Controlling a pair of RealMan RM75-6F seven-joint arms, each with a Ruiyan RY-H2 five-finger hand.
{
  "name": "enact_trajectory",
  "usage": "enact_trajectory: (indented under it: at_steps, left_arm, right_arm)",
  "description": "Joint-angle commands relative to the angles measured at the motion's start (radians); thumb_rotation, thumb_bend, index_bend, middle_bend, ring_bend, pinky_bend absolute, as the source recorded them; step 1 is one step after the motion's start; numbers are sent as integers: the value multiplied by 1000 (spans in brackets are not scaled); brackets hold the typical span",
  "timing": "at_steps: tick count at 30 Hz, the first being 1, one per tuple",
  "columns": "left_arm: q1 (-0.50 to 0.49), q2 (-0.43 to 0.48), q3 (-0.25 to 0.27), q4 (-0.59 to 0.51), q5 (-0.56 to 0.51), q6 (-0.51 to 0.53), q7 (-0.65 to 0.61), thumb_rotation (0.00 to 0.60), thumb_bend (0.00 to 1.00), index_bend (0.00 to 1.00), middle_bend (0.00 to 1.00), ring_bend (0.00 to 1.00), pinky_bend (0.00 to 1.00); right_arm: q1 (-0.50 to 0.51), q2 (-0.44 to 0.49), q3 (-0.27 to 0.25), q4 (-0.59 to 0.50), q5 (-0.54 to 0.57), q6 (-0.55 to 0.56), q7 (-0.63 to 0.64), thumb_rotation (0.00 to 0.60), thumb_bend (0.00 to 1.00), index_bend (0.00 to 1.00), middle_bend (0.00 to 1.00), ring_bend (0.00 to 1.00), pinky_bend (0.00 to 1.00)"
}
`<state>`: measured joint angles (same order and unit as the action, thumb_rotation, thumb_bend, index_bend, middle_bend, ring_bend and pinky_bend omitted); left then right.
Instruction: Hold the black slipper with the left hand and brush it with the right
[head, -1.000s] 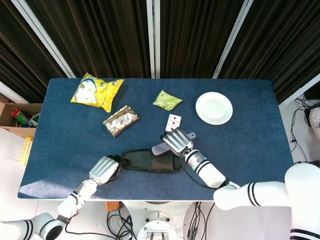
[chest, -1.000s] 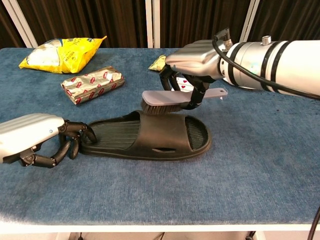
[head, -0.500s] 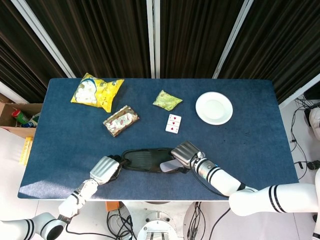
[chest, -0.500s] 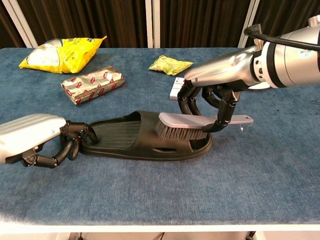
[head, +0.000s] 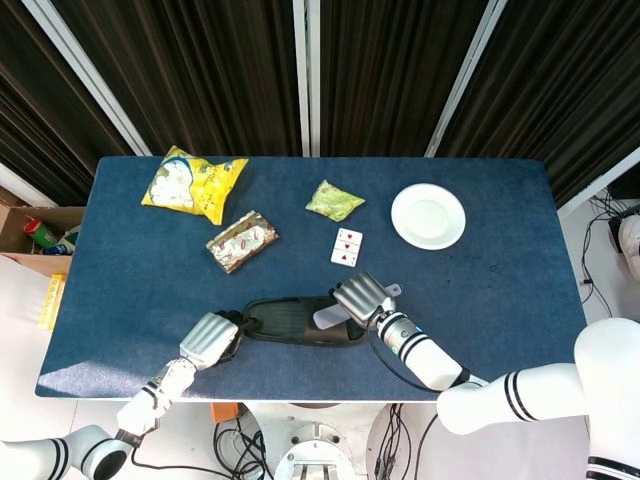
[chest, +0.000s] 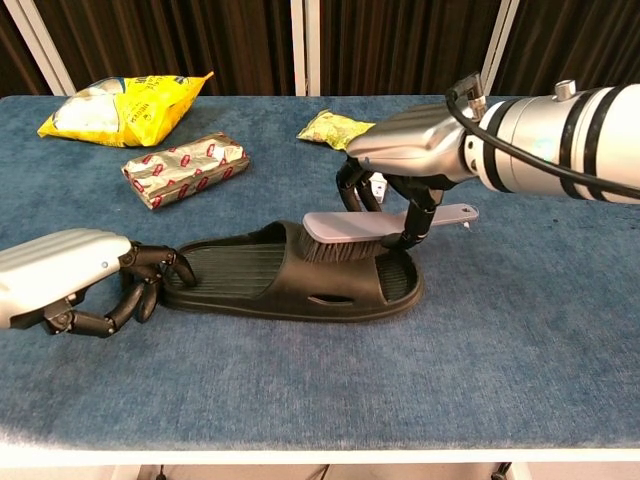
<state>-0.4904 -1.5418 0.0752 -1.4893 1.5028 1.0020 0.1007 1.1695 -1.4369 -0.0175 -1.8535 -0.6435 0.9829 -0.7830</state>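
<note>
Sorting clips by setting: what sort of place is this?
Probably a robot lab or data-collection booth: a blue-clothed table before black curtains, with loose cables on the floor.

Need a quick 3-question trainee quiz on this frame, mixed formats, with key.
1. True or false: the right hand holds the brush with its bristles on the black slipper's strap.
2. Which part of the slipper does the left hand grip? A) toe end B) heel end C) strap
3. Fill in: the playing card lies between the slipper and the green ____.

Key: 1 true; 2 B; 3 packet
</note>
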Motion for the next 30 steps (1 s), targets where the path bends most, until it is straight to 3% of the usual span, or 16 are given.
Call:
enact_trajectory:
  at_steps: [1,8,14,22,25,30]
  left_arm:
    - [0,-1,1,2,2,1,-2,600,776,288,329,264,386]
    - [1,-6,3,8,7,6,-11,600,774,288,329,264,386]
    - [3,3,2,4,15,20,-20,600,774,288,329,264,386]
    - [7,0,-2,15,59,71,-32,600,729,295,302,264,385]
    - [26,1,-10,18,102,153,-43,600,716,297,241,261,380]
    - [78,32,-42,-5,153,331,-42,600,669,286,224,246,369]
  right_arm:
    - [-4,-60,14,63,-11,45,-31,600,616,1000,750,668,756]
    - [12,-199,64,250,1,73,-73,600,612,1000,752,674,758]
    - [-19,-257,104,318,-110,152,-32,600,612,1000,752,674,759]
    - [-119,-111,74,136,-205,236,-2,600,611,1000,751,674,759]
    - [-182,-17,30,37,-251,276,20,600,611,1000,752,674,759]
    - [-298,125,-69,-66,-335,308,99,600,614,1000,754,674,759]
